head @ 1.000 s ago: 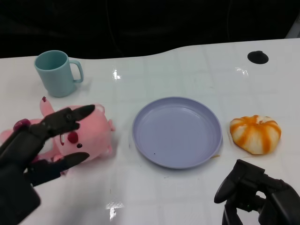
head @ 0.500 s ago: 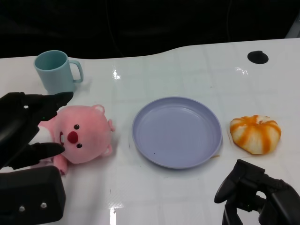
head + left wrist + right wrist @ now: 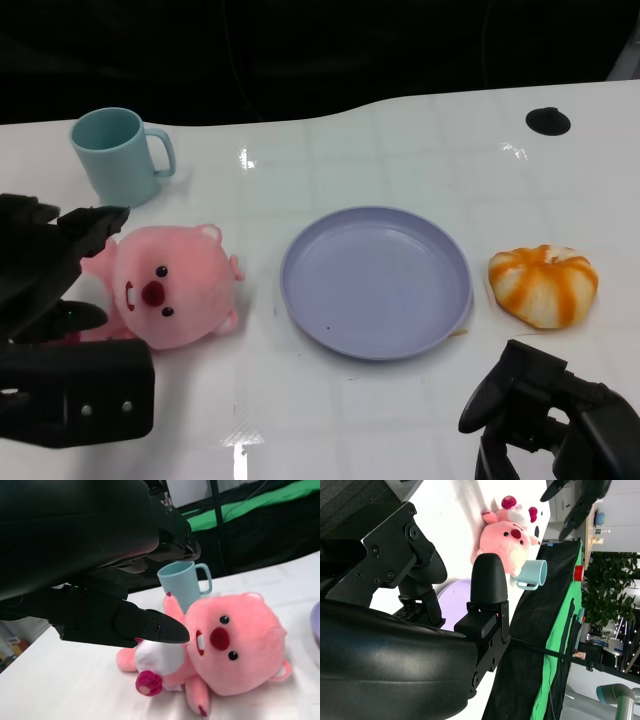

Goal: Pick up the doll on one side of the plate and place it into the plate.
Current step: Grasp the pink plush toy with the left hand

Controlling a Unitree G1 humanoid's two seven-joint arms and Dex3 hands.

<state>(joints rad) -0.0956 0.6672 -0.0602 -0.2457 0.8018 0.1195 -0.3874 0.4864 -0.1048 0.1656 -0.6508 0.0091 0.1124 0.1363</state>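
the pink plush doll (image 3: 165, 288) lies on the table just left of the lilac plate (image 3: 376, 281), not yet gripped; the left hand (image 3: 45, 275) flanks it, fingers spread to close; the right hand (image 3: 545, 410) idles, fingers curled, empty.

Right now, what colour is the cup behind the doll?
Pale teal, a light blue-green. The cup shows best in the head view.

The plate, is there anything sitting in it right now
No, the purple plate holds nothing; the pink doll lies on the table beside it.
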